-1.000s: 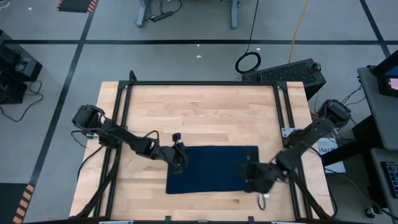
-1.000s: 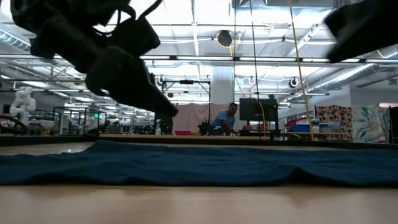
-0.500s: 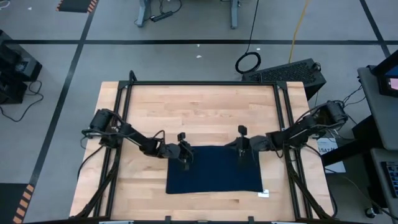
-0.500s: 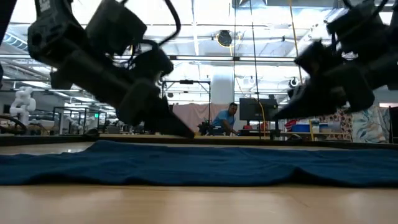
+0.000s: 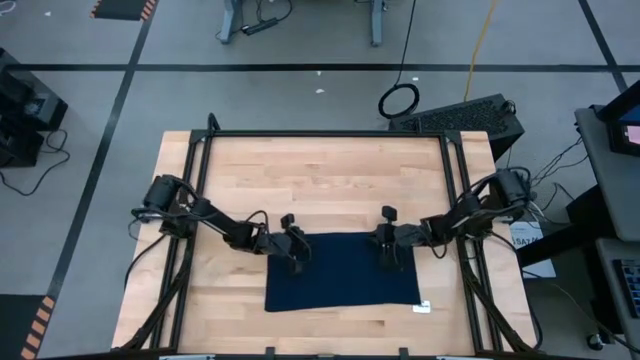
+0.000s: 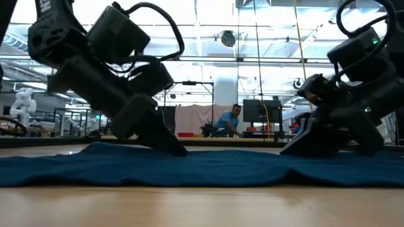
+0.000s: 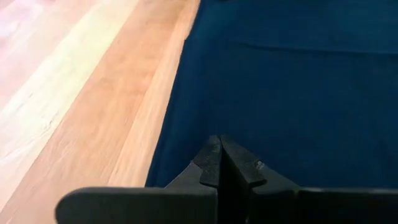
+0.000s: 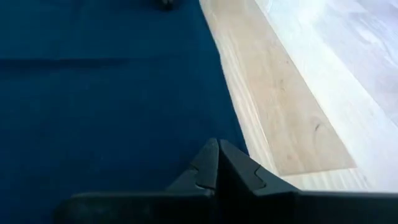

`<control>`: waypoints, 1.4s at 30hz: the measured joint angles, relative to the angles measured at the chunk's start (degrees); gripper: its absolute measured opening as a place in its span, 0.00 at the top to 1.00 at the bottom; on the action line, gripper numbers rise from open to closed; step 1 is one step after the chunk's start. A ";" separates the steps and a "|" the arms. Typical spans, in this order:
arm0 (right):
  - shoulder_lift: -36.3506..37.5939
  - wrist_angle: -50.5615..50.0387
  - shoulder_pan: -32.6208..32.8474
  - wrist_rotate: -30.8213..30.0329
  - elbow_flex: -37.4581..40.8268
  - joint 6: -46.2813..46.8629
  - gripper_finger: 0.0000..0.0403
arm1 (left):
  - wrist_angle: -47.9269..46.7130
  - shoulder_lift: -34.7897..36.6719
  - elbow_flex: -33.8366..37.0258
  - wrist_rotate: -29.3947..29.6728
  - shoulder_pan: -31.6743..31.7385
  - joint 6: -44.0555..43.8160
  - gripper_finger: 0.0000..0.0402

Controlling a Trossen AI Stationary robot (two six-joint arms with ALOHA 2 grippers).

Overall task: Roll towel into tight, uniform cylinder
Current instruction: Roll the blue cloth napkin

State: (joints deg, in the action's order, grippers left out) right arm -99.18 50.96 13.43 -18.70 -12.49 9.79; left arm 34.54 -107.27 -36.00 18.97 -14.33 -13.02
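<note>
Both end effectors' tips apparently on towel point(image 5: 342, 272)

Grey floor point(image 5: 300, 90); black tape lines point(image 5: 300, 68); seated person point(image 6: 227, 120), apparently

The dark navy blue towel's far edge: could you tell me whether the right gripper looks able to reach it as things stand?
Probably yes: the right gripper, fingers shut, is low over the flat dark navy blue towel near its far right corner, with nothing between them.
</note>
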 joint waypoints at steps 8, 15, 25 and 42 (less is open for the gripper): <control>5.20 7.83 0.00 1.11 0.18 -3.62 0.99 | -13.28 12.47 -0.04 -2.43 -1.52 -1.54 0.98; 5.00 12.88 -0.27 1.80 -2.24 -9.89 0.99 | -25.98 12.56 0.03 0.06 -3.66 -9.91 0.98; -9.76 14.11 -1.63 3.60 -3.70 -4.97 0.99 | -31.44 12.63 -0.07 3.52 -5.41 -15.76 0.98; -13.22 27.51 -2.47 4.02 -3.45 -2.96 0.99 | -37.07 25.35 7.27 3.96 -8.53 -14.16 0.98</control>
State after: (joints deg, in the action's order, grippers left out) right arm -112.40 78.47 10.96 -14.68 -15.95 6.83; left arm -2.53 -81.91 -28.72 22.93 -22.86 -27.17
